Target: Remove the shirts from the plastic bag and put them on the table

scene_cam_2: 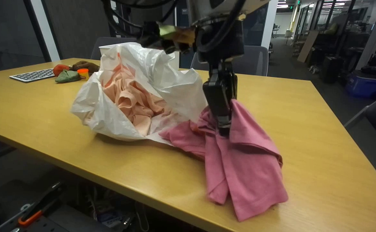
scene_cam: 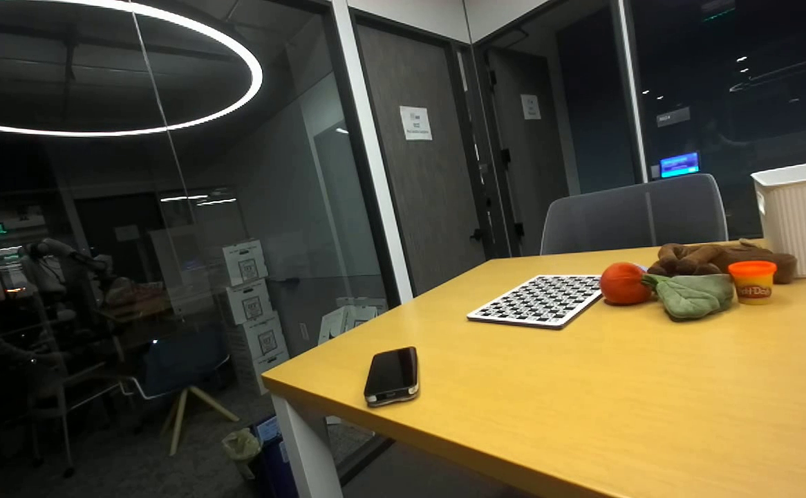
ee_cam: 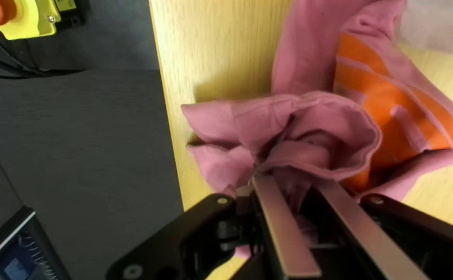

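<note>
Pincer (scene_cam_2: 224, 127) and pink shirt (scene_cam_2: 249, 167) were together over the desk (scene_cam_2: 297, 129): the fingers (ee_cam: 286, 233) were drawn in close on bunched cloth, and they seemed to have a sound hold. By the look of it, this shirt was nearly dealt with. Most of it was outside the bag (scene_cam_2: 172, 74), just beside the mouth, though one edge met the plastic lip in an exterior view; whether any cloth was tucked under there could not be told. Its lower folds hung to the desk or just above it, and it was not yet let go. The larger share of the work was probably in the bag: peach cloth (scene_cam_2: 134, 100), likely another shirt, sat crumpled inside and not yet drawn out. Whether that was one piece or several did not show. As a guess, the pink shirt needed a further pull clear of the lip before being laid down, since the bag could be dragged along with it
</note>
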{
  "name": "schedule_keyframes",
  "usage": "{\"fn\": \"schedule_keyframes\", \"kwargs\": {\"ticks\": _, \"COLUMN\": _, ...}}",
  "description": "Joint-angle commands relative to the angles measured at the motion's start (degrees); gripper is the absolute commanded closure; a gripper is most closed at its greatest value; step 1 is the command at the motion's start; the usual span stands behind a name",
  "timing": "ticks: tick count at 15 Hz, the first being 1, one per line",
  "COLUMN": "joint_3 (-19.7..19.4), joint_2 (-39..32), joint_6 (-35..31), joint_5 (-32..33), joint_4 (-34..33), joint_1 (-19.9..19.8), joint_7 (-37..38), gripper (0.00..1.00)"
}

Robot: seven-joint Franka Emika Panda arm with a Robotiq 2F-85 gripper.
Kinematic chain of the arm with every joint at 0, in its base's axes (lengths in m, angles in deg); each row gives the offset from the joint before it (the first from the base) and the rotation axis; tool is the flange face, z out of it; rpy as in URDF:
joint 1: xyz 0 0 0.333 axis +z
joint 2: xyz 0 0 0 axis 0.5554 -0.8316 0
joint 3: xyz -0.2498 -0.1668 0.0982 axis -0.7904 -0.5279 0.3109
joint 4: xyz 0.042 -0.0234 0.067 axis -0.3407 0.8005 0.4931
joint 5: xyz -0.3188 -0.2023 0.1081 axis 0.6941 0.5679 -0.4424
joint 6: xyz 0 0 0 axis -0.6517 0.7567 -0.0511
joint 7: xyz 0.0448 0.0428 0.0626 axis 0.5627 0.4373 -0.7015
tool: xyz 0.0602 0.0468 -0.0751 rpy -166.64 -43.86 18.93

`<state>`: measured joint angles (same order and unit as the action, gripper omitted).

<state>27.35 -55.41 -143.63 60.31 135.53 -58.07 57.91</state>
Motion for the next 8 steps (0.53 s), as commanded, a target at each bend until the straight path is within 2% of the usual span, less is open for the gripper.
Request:
{"fn": "schedule_keyframes", "kwargs": {"ticks": 1, "joint_3": 1.13, "joint_2": -2.2, "joint_6": 2.36, "joint_5": 9.86, "joint_4": -1.57, "joint_1": 0.05, "joint_7": 13.88, "gripper": 0.83}}
{"fn": "schedule_keyframes", "kwargs": {"ticks": 3, "joint_3": 1.32, "joint_2": -2.52, "joint_6": 5.59, "joint_5": 14.52, "joint_4": -2.07, "joint_1": 1.02, "joint_7": 20.73, "gripper": 0.58}}
{"fn": "schedule_keyframes", "kwargs": {"ticks": 4, "joint_3": 1.54, "joint_2": -2.61, "joint_6": 7.9, "joint_5": 16.74, "joint_4": -2.45, "joint_1": 1.78, "joint_7": 23.81, "gripper": 0.58}}
{"fn": "schedule_keyframes", "kwargs": {"ticks": 5, "joint_3": 1.4, "joint_2": -2.47, "joint_6": 9.88, "joint_5": 17.74, "joint_4": -2.61, "joint_1": 2.88, "joint_7": 24.75, "gripper": 0.52}}
{"fn": "schedule_keyframes", "kwargs": {"ticks": 7, "joint_3": 0.42, "joint_2": -0.98, "joint_6": 10.42, "joint_5": 17.09, "joint_4": -2.12, "joint_1": 5.5, "joint_7": 22.02, "gripper": 0.41}}
{"fn": "schedule_keyframes", "kwargs": {"ticks": 8, "joint_3": -0.02, "joint_2": 0.05, "joint_6": 9.11, "joint_5": 16.29, "joint_4": -1.63, "joint_1": 6.66, "joint_7": 19.89, "gripper": 0.32}}
